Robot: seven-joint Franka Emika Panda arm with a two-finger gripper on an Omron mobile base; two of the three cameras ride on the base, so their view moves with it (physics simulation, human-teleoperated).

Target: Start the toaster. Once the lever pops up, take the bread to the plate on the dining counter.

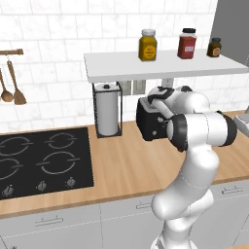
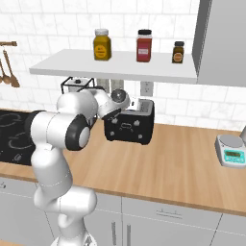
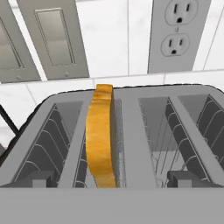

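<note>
Our claw (image 3: 111,178) hangs over the toaster (image 3: 131,140) with its 2 jaws spread wide, holding nothing. Between them the bread (image 3: 101,135) stands on edge in the second slot from the left, its crust rising above the slot rim. The toaster sits on the wood counter (image 2: 182,163) under the shelf (image 2: 120,65). We judge the lift and the carry to the plate are both left; the lever's state we cannot tell.

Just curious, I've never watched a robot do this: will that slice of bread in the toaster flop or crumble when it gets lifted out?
The bread stands upright in its slot, so probably fairly stiff. It looks thin, likely light, and might dent if squeezed hard.
</note>
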